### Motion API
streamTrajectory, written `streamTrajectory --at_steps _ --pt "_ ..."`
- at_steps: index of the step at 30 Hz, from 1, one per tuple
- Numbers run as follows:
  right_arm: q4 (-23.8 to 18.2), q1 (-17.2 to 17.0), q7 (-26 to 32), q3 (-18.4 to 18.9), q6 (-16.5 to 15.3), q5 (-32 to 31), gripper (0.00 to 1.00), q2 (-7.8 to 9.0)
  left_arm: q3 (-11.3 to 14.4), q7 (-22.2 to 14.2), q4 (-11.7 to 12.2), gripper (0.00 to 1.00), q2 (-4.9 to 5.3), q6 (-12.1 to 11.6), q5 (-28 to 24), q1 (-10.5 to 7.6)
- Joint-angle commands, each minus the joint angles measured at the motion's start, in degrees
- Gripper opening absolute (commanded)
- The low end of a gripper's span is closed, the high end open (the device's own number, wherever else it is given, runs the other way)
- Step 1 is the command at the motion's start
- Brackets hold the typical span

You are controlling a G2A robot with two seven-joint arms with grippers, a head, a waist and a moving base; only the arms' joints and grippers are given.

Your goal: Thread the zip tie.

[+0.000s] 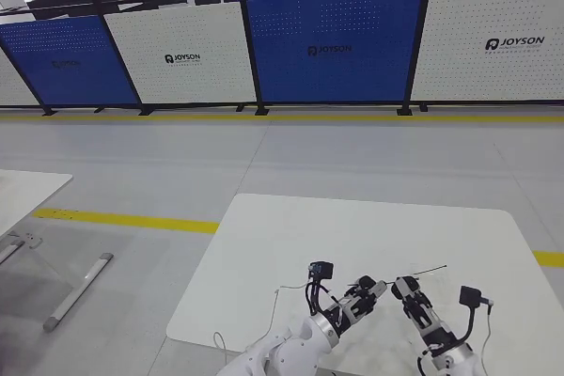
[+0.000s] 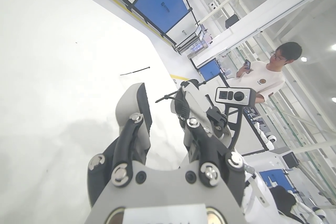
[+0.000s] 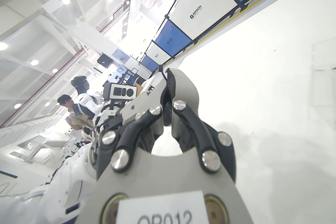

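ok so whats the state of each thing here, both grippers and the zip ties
left gripper: open, holding nothing
right gripper: shut on held zip tie
held zip tie: pinched between the fingers, head end poking out past the tips
loose zip tie: lying straight on the table, unthreaded, apart from both grippers

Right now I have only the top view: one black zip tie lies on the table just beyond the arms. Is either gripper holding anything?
Observer: Yes, the right gripper is shut on a second zip tie, whose head pokes past the fingertips.
Operator: And the other one?
Observer: The left gripper is open, with nothing gripped.
Operator: Are the two close?
Observer: The second zip tie's head points toward the left gripper's open fingers. Whether it is between them, I cannot tell.
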Motion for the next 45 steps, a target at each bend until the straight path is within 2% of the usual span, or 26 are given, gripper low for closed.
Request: streamTrajectory --at_steps 1,6,9,25,26,28,30,38,45 --pt "0.0 0.0 -0.3 -0.1 0.0 -0.2 0.0 0.05 0.0 0.1 0.0 0.0 -0.03 0.1 -0.1 0.03" --pt "0.2 -0.1 -1.7 -0.2 0.0 -1.0 0.0 0.15 -0.1 0.2 0.0 0.04 -0.08 0.2 -0.2 0.07" --pt "0.4 0.1 -1.9 -0.3 0.0 -0.9 0.0 0.18 -0.2 0.2 0.0 0.0 -0.11 0.2 -0.2 0.09" --pt "0.3 0.3 -2.3 -0.5 0.0 -1.0 0.0 0.51 -0.4 0.0 -0.4 0.0 -0.16 -0.1 0.2 0.31" --pt "0.3 0.3 -2.4 -0.5 0.0 -0.9 0.0 0.52 -0.5 0.0 -0.4 0.13 -0.16 -0.1 0.1 0.35" --pt "0.4 0.3 -2.5 -0.5 0.0 -0.9 0.0 0.53 -0.6 0.1 -0.4 0.31 -0.15 -0.1 0.0 0.41" --pt "0.4 0.4 -2.6 -0.5 0.0 -0.8 0.0 0.54 -0.7 0.1 -0.4 0.35 -0.15 -0.2 0.0 0.48" --pt "0.7 0.4 -3.3 -0.5 0.0 -0.8 0.0 0.55 -1.1 0.3 -0.5 0.31 -0.11 -0.5 -0.1 0.84" --pt "1.4 0.5 -4.2 -0.6 0.0 -1.8 0.0 0.47 -1.7 1.0 -0.9 0.17 0.0 -1.1 0.0 1.48"
